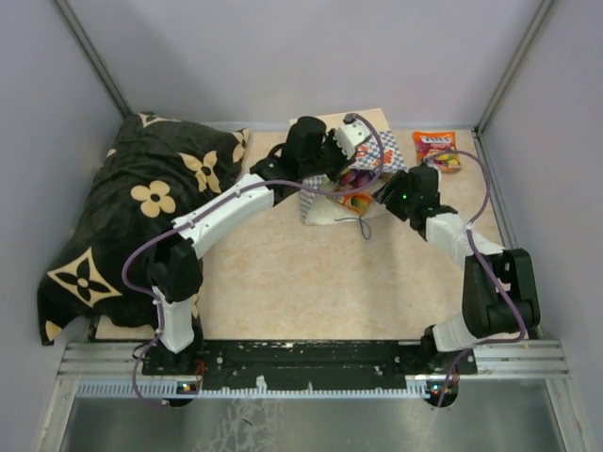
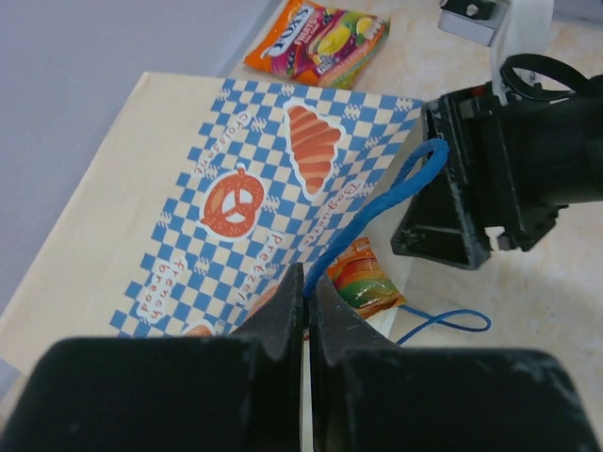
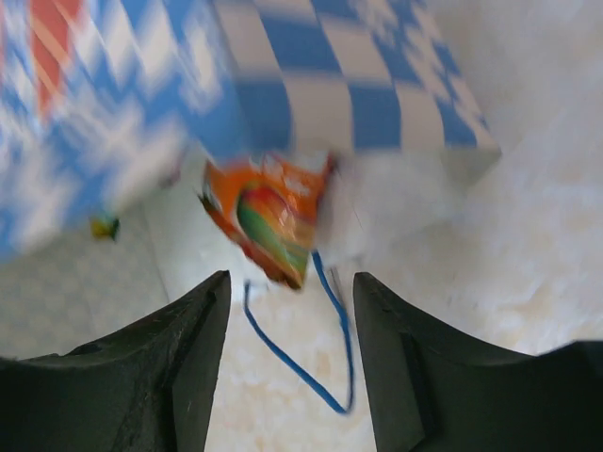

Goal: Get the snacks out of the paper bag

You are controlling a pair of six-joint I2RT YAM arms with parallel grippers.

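Note:
The paper bag [image 2: 236, 207] lies on its side, its blue-white checkered face up. My left gripper [image 2: 307, 282] is shut on its upper blue cord handle [image 2: 377, 202] at the bag's mouth. An orange snack packet [image 2: 363, 278] pokes out of the mouth. My right gripper [image 3: 292, 280] is open just in front of that packet [image 3: 268, 221], with the lower cord loop [image 3: 301, 363] lying on the table between its fingers. Another orange snack packet [image 1: 436, 149] lies on the table beyond the bag [image 1: 391, 160]. Other snacks inside the bag are partly visible.
A black cushion with cream flowers [image 1: 141, 217] fills the table's left side. Grey walls close in the back and both sides. The right gripper's black body [image 2: 471, 188] sits close beside the bag mouth in the left wrist view.

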